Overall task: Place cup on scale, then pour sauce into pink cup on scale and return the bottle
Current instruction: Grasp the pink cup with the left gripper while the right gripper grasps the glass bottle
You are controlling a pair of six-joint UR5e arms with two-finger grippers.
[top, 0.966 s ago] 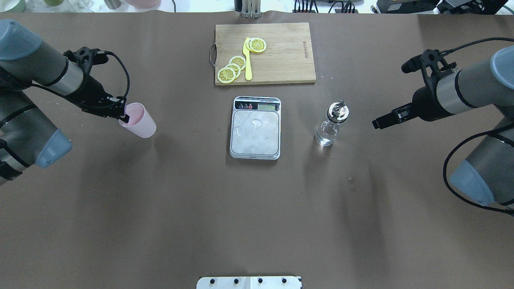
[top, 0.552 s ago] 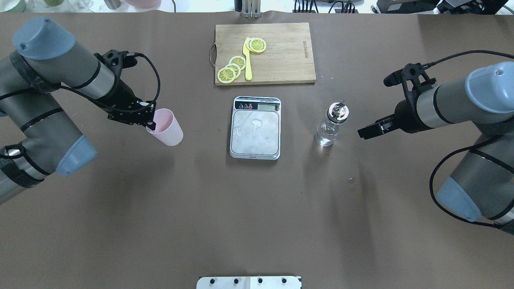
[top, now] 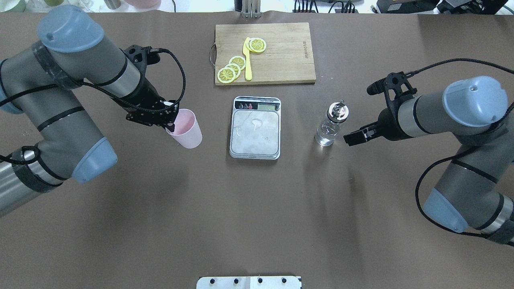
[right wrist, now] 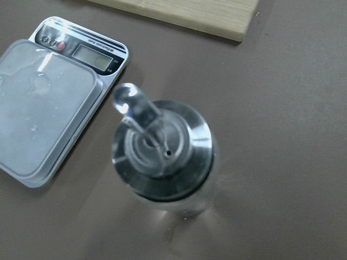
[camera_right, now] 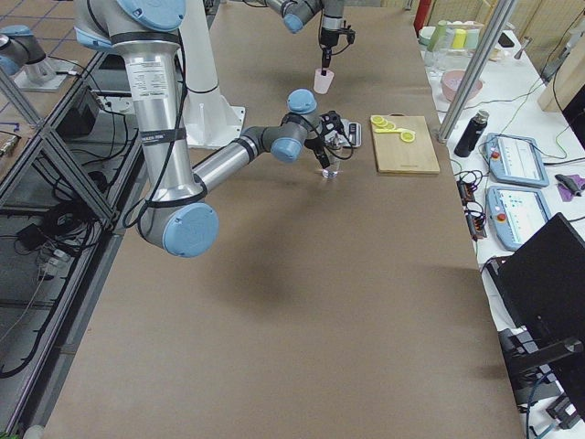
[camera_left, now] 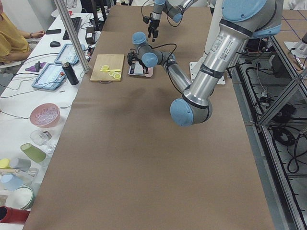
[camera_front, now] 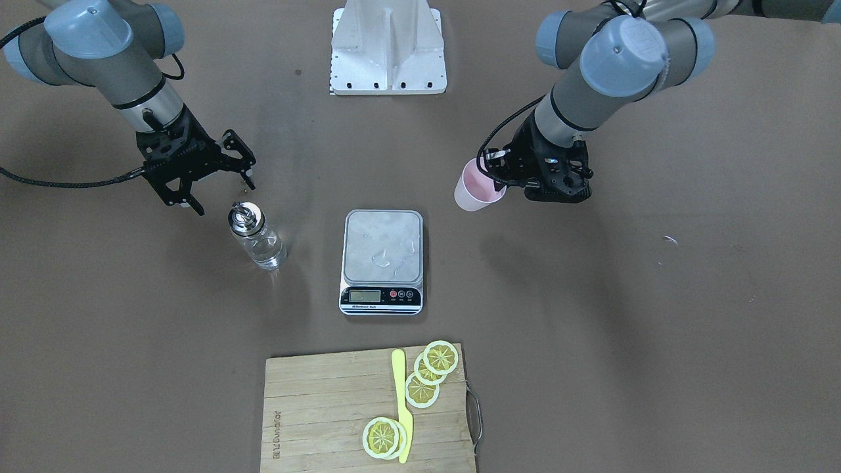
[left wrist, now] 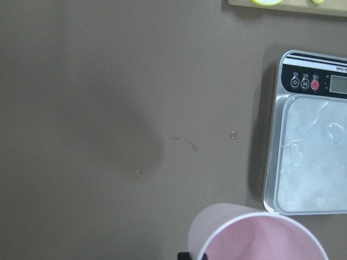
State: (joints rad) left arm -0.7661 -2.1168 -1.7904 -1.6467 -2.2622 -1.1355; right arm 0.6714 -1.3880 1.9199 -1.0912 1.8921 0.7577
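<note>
Left fingers (top: 171, 127) on the cup (top: 188, 132) rim, short of the scale (top: 255, 138).

The scale (top: 255, 128) lies straight before me, the cutting board (top: 281, 52) beyond it. The bottle (top: 330, 130) stands to its right, near my right gripper (top: 351, 137). My left gripper (top: 170, 122) holds the cup (top: 185, 130) left of the scale.

Open desk (top: 216, 136) lies between the cup (top: 186, 130) and the scale (top: 255, 132). Right of the scale stands the bottle (top: 330, 130); the cutting board (top: 281, 56) lies beyond its far edge.
</note>
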